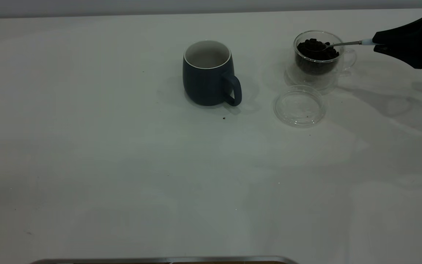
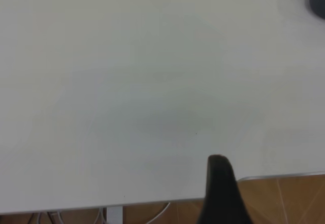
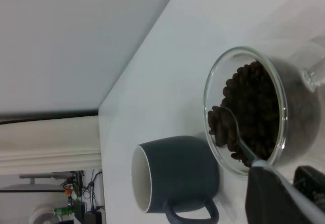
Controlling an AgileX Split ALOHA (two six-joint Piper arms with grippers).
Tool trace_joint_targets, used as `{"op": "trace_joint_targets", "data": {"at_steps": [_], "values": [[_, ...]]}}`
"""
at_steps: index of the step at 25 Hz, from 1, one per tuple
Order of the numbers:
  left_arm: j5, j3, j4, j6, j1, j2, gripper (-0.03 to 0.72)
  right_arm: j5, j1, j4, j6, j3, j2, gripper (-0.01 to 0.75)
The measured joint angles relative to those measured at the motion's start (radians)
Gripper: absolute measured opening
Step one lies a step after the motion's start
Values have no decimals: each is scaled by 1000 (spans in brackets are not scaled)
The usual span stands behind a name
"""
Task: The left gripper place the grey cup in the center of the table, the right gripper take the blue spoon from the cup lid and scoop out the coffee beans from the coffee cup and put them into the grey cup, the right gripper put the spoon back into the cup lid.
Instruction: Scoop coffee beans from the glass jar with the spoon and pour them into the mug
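The grey cup (image 1: 209, 73) stands upright near the middle of the table (image 1: 123, 165), its handle toward the front right; its white inside looks empty. To its right is the clear coffee cup (image 1: 319, 60), heaped with coffee beans (image 1: 317, 49). The cup lid (image 1: 299, 105) lies bare just in front of it. My right gripper (image 1: 379, 42) is shut on the pale handle of the blue spoon (image 1: 346, 43), whose bowl rests among the beans (image 3: 254, 107). The right wrist view shows the spoon (image 3: 238, 142), my right gripper (image 3: 297, 186) and the grey cup (image 3: 177, 173). Only one finger (image 2: 221, 188) of my left gripper shows, over the table's edge.
A dark crumb (image 1: 224, 118) lies on the table just in front of the grey cup. A metal strip (image 1: 159, 260) runs along the front edge. The left half of the table holds nothing. A sliver of the grey cup (image 2: 319, 0) shows in the left wrist view.
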Motion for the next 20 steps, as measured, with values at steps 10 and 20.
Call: {"op": "trace_joint_targets", "data": {"at_steps": [10, 20], "values": [[0, 0, 0, 0, 0, 0, 567, 15, -10, 0, 1, 0, 0, 103], [0, 0, 0, 0, 0, 0, 567, 50, -10, 0, 1, -1, 0, 103]]}}
